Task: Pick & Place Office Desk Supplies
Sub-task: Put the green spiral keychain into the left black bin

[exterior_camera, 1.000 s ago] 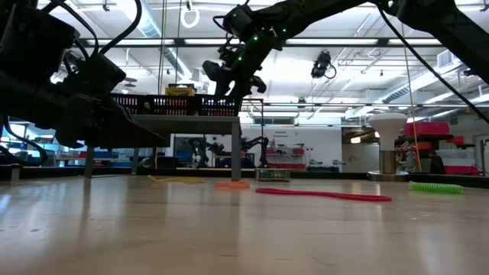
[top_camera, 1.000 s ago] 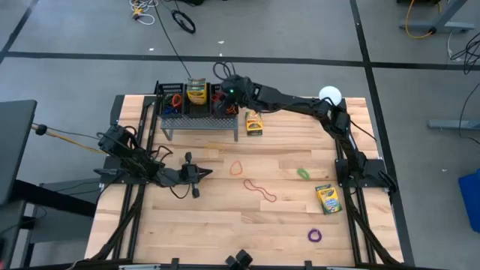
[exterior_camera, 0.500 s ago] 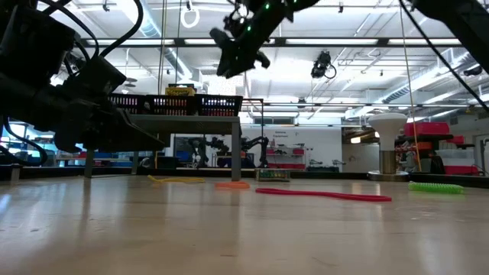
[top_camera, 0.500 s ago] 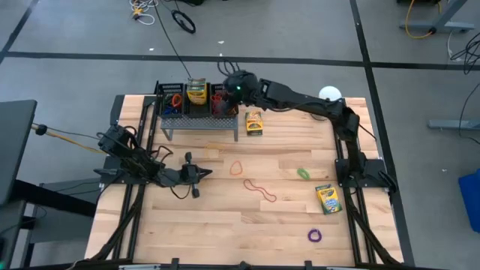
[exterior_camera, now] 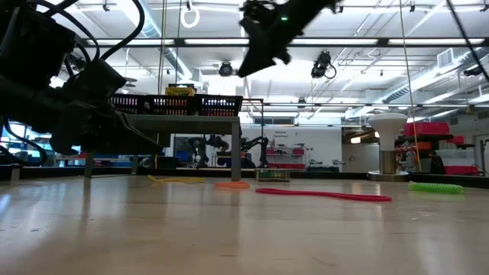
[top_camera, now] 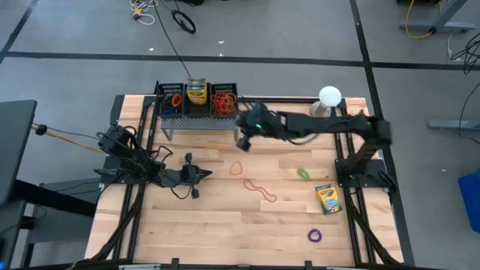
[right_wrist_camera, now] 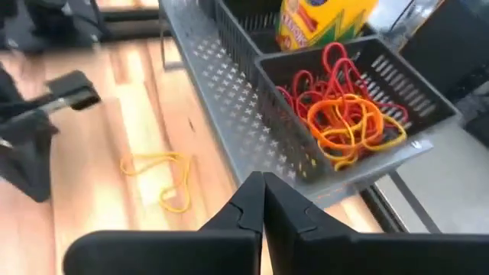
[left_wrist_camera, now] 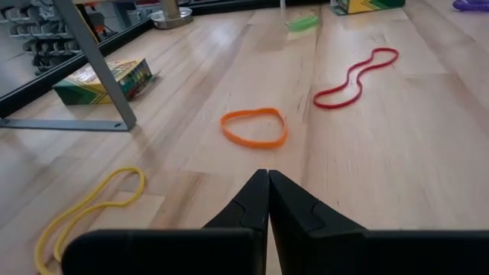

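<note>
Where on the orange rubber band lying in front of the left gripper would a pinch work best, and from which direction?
The orange rubber band lies flat on the table as an open loop, apart from the red band. Probably best to come straight down and pinch across one strand, one finger inside the loop and one outside. The strand nearest the shut left gripper looks the most direct choice.

Overhead straight down, low level across table (top_camera: 225, 217), wrist views forward, all sharing tabletop

We saw loose bands (top_camera: 236, 167) flat on the table, red and orange bands (right_wrist_camera: 344, 114) heaped in a bin, and two crayon boxes (top_camera: 326, 199) lying flat.
</note>
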Robot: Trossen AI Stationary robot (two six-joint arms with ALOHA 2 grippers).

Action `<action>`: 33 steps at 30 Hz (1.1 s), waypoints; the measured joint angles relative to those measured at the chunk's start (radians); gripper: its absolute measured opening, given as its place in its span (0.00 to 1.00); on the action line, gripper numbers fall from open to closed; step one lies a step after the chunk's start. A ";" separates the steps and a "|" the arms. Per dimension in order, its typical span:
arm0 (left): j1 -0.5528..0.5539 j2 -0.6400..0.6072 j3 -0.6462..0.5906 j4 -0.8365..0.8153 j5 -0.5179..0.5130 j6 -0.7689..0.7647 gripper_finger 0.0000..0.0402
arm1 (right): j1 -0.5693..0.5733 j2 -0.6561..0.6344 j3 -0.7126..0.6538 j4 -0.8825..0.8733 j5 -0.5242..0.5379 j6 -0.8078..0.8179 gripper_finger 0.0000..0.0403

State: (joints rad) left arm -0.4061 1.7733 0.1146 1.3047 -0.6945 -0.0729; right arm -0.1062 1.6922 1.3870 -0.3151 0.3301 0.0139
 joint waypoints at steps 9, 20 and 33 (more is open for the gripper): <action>0.002 0.000 0.051 -0.044 0.000 -0.027 0.04 | 0.186 -0.282 -0.476 0.285 0.076 0.121 0.02; 0.000 0.002 0.218 -0.267 0.104 -0.021 0.04 | 0.459 -0.303 -0.661 0.253 0.228 0.378 0.01; 0.000 0.183 0.373 -0.264 0.155 -0.020 0.03 | 0.742 -0.305 -0.661 -0.197 0.425 1.046 0.02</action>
State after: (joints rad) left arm -0.4061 1.9567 0.4873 1.0411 -0.5393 -0.0924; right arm 0.6361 1.3876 0.7261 -0.5116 0.7546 1.0597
